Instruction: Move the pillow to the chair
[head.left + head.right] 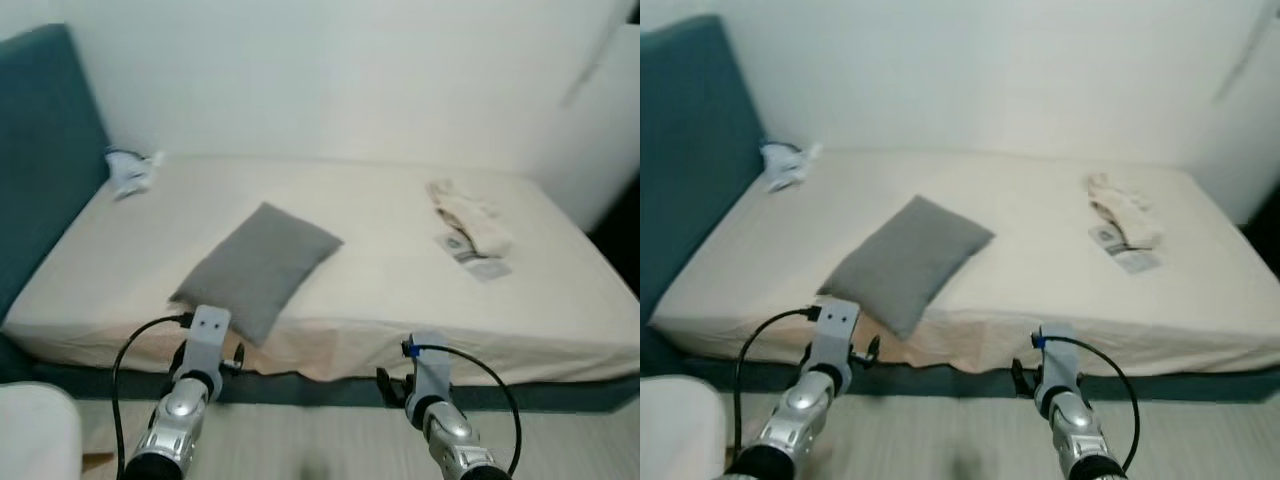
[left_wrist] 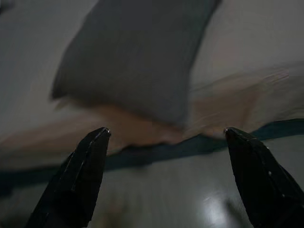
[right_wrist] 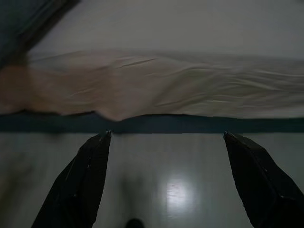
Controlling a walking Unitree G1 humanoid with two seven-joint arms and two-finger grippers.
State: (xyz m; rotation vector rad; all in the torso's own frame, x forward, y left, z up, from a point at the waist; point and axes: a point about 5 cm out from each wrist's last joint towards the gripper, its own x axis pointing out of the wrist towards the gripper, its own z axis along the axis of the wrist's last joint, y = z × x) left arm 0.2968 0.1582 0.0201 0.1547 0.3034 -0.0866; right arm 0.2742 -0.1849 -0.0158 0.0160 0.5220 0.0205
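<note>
Left gripper (image 2: 166, 137) spread wide, nothing held, raised above bed height just short of the bed's (image 1: 400, 300) front edge, aimed at the grey pillow (image 1: 260, 268). Pillow lies at the front edge, left of centre. Right gripper (image 3: 166, 137) also spread, facing the bed's front edge, well apart from the pillow.

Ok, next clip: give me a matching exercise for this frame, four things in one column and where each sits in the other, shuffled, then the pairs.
Things:
1. grey pillow
2. pale cloth bundle
3. small blue-white item
4. left gripper

Places:
A. by the teal headboard
B. near the bed's front edge
C. open, short of the bed, facing the pillow
D. on the bed's right half

Pairs: 1-B, 2-D, 3-A, 4-C
</note>
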